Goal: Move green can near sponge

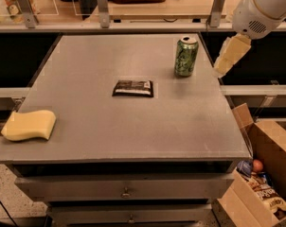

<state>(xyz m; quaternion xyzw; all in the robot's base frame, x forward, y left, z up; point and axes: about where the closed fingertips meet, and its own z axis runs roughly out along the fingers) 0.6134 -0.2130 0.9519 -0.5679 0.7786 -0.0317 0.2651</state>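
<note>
The green can [186,56] stands upright at the back right of the grey table [133,103], silver top up. The sponge [29,125] is pale yellow with wavy edges and lies at the table's front left edge. My gripper [226,60] hangs from the white arm at the right, just off the table's right edge. It is a short way to the right of the can, at about the can's height, and does not touch it. It holds nothing.
A flat dark snack packet [133,88] lies in the middle of the table. An open cardboard box [263,174] with snacks stands on the floor at the lower right. A railing with posts [102,6] runs behind the table. Drawers [124,190] sit under the tabletop.
</note>
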